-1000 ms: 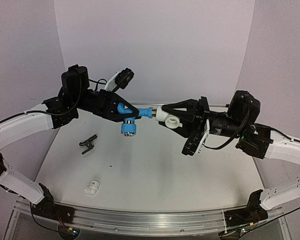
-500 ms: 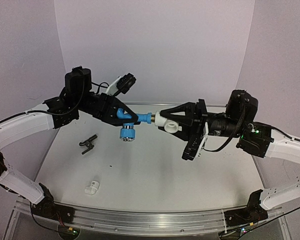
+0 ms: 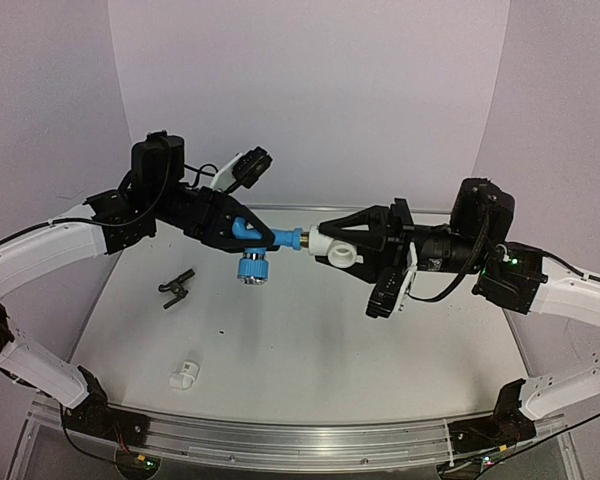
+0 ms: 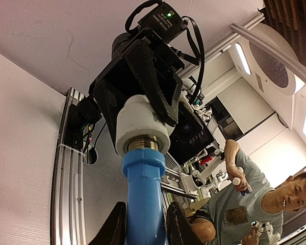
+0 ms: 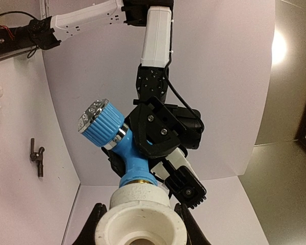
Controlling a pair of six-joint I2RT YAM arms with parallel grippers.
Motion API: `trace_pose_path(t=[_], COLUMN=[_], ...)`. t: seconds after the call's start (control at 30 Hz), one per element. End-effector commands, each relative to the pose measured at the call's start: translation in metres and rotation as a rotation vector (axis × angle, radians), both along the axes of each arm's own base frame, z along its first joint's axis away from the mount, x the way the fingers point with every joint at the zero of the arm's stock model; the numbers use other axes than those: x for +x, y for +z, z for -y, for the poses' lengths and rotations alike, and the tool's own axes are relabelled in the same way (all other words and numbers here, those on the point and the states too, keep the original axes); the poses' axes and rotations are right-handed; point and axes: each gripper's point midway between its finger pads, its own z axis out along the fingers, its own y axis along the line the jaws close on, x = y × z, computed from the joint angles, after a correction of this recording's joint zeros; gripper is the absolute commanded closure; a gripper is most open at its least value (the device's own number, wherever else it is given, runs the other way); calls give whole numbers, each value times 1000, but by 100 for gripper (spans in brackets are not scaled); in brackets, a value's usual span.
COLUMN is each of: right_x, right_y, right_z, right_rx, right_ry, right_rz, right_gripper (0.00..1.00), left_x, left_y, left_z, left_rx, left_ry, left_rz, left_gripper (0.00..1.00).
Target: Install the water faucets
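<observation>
In the top view the left tool point(image 3: 260, 233) covered much of the blue faucet point(image 3: 285, 238)'s curved body, and the right tool point(image 3: 321, 240) hid part of the white fitting point(image 3: 340, 255). The left wrist view cut the faucet off below its stem. The right wrist view cut off the fitting's lower half. A dark piece point(image 3: 177, 289) on the counter point(image 3: 310, 350) was too small to name.

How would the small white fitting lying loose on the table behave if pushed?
The white fitting looks rounded, so it may roll rather than slide. It seems to be small, hard plastic, so it is probably light and stiff.
</observation>
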Motion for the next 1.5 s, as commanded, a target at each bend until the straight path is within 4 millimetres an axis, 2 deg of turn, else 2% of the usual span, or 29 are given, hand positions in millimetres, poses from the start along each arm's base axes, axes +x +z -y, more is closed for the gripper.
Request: trace_pose_path(t=[0.0,0.2,0.33,0.57,0.7,1.03,1.47], right_x=[-6,0,4,3,-1,6,2], right_y=[30,36,51,51,45,49,46], right_z=[0,1,2,3,3,0,0], right_rx=[70,99,155,163,133,144,118], right_ry=[30,-2,-8,11,27,11,31], right_rz=[-57,-123,-215,-329,-344,-481,-633], right_gripper=[100,100,100,100,100,100,100], left_x=[-3,-2,-2,-2,-3,-3,-4], left_y=[22,25,26,29,32,31,33], left_z=[0,0,1,-2,-5,-6,-8], left_rx=[-59,-70,-76,-85,-77,-78,-77], left_ry=[9,13,15,40,48,59,72], left_rz=[87,103,117,180,201,230,263], left_gripper=[100,100,100,100,100,100,100])
